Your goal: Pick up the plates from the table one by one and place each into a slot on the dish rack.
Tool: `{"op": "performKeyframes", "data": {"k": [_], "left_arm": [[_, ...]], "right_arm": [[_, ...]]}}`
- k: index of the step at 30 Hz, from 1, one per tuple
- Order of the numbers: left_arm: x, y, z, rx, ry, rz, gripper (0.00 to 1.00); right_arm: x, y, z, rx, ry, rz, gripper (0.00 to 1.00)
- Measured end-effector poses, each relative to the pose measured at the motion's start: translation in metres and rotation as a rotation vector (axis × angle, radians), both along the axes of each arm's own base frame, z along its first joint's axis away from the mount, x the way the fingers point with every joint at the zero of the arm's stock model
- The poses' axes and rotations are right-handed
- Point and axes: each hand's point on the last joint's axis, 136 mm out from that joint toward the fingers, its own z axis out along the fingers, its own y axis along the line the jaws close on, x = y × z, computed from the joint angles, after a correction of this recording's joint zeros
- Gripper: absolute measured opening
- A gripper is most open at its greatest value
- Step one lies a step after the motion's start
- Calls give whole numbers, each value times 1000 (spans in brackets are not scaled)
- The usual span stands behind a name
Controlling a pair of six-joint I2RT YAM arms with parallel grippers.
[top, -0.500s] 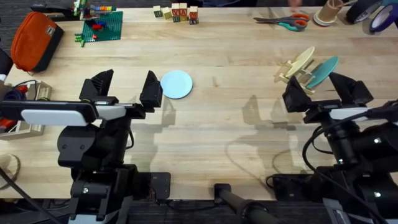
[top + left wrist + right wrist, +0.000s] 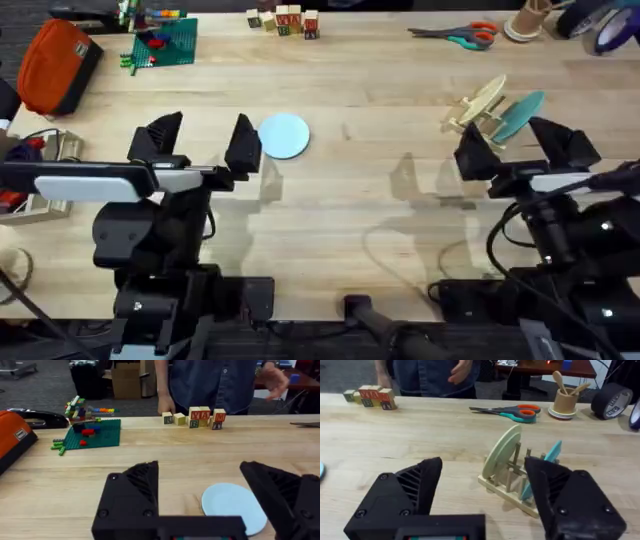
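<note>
Left side first: we see an orange pouch [image 2: 58, 62] and a green brick board [image 2: 165, 42] at the far edge, well clear of the work. Our left gripper [image 2: 203, 142] hangs above the table [image 2: 360, 190] with its jaws spread wide and nothing between them.

Just beside its right finger lies the blue plate [image 2: 284, 135], flat on the wood. In the left wrist view the blue plate [image 2: 234, 508] sits between the fingers but off toward one of them, not centred.

We judge this plate to be the step in hand, the last one down. To do it well, we centre the jaws over the near rim before descending. A flat plate offers little to grip, so we come in low and tilted, one finger sliding under the edge. Close gently: thin plastic may skate away.

Letter blocks [image 2: 285, 20] and scissors [image 2: 455, 36] lie along the far edge.

Right side: the rack [image 2: 478, 113] holds the cream plate [image 2: 484, 98] and the teal plate [image 2: 518, 116], both leaning in slots. The right wrist view shows pegs between the two plates, though we cannot tell whether a slot there is free. Our right gripper [image 2: 527, 147] hovers just in front of the rack, jaws wide apart, holding nothing.
</note>
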Motion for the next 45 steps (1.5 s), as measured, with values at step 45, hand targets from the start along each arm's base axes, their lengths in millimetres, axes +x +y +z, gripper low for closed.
{"op": "performKeyframes", "data": {"k": [45], "left_arm": [[64,-34,94,-150,777,-180,992]], "right_arm": [[28,-1,139,2,398,-3,994]]}}
